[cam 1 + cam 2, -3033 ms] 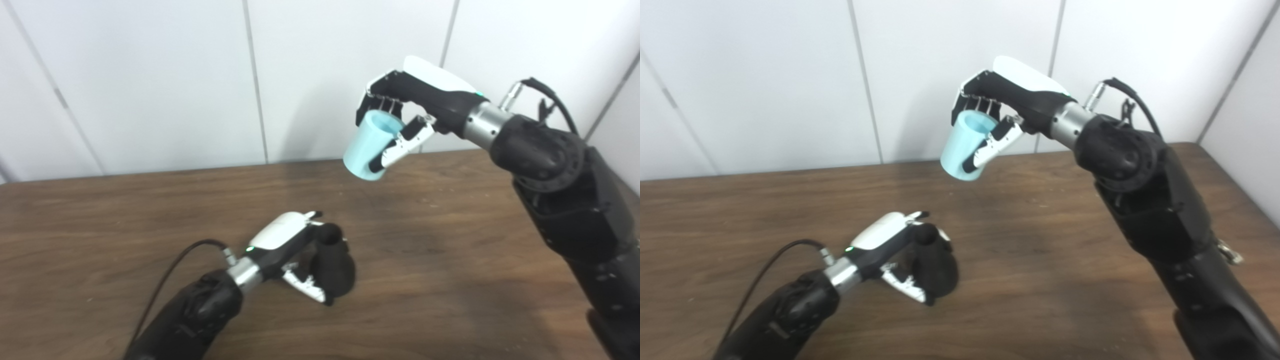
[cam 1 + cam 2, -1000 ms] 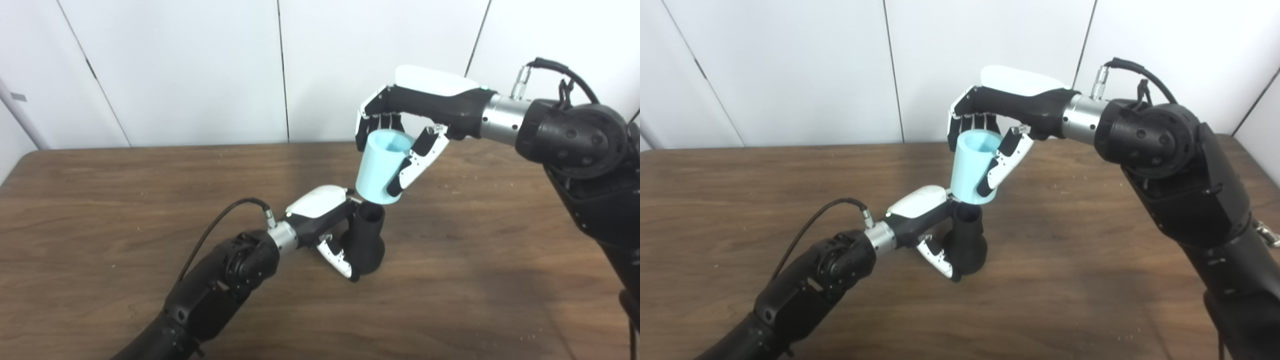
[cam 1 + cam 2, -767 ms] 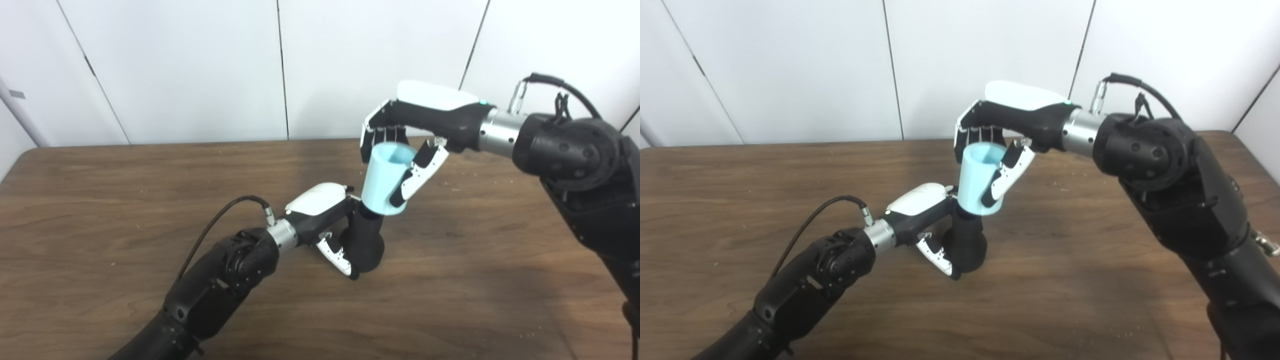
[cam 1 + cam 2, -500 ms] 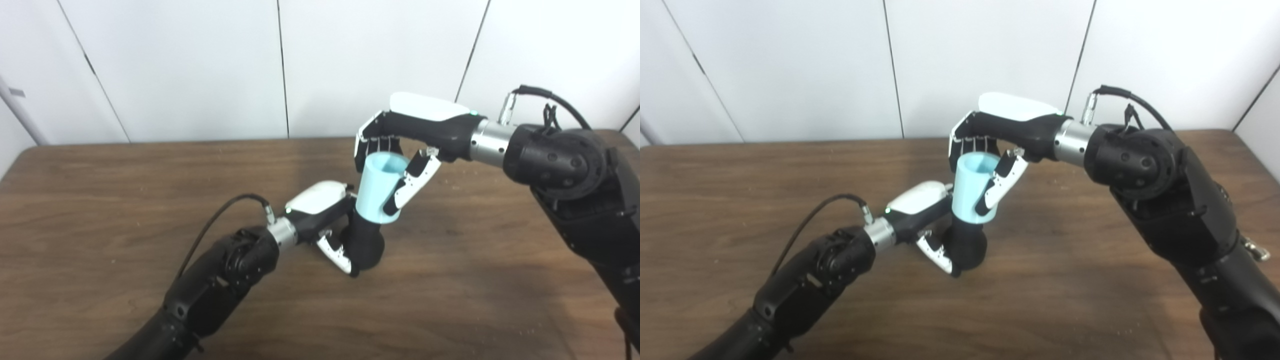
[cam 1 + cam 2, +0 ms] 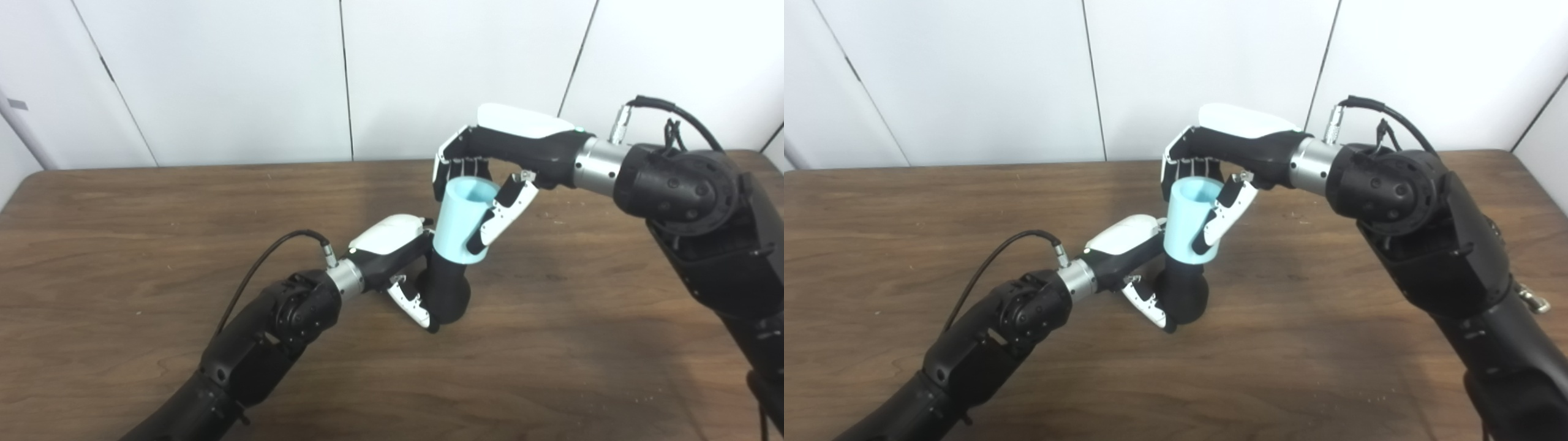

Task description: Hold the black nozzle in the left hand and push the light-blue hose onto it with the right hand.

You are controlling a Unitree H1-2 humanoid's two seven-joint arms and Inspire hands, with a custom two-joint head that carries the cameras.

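- Dark wood-grain counter [image 5: 122, 220] fronts white wall panels [image 5: 214, 79].
- Mid-counter, left hand [image 5: 398, 257] fingers grasp the upright black nozzle [image 5: 447, 294].
- Right hand [image 5: 496, 159] fingers clasp the light-blue hose [image 5: 456, 223], just above the nozzle's top.

- Lowering the light-blue tapered plastic hose [image 5: 459, 220] in the right hand [image 5: 502, 153] from high above the table.
- Lining it up over the black rounded nozzle [image 5: 447, 294], just above its neck.

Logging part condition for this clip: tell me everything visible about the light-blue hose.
The light-blue hose is a short, smooth, matte tube, slightly tapered, its open top showing a hollow inside. It stands nearly upright, tilted a little, above the table. The right robot hand grips it. Its lower end is just above the top of the black nozzle, held by the left robot hand.
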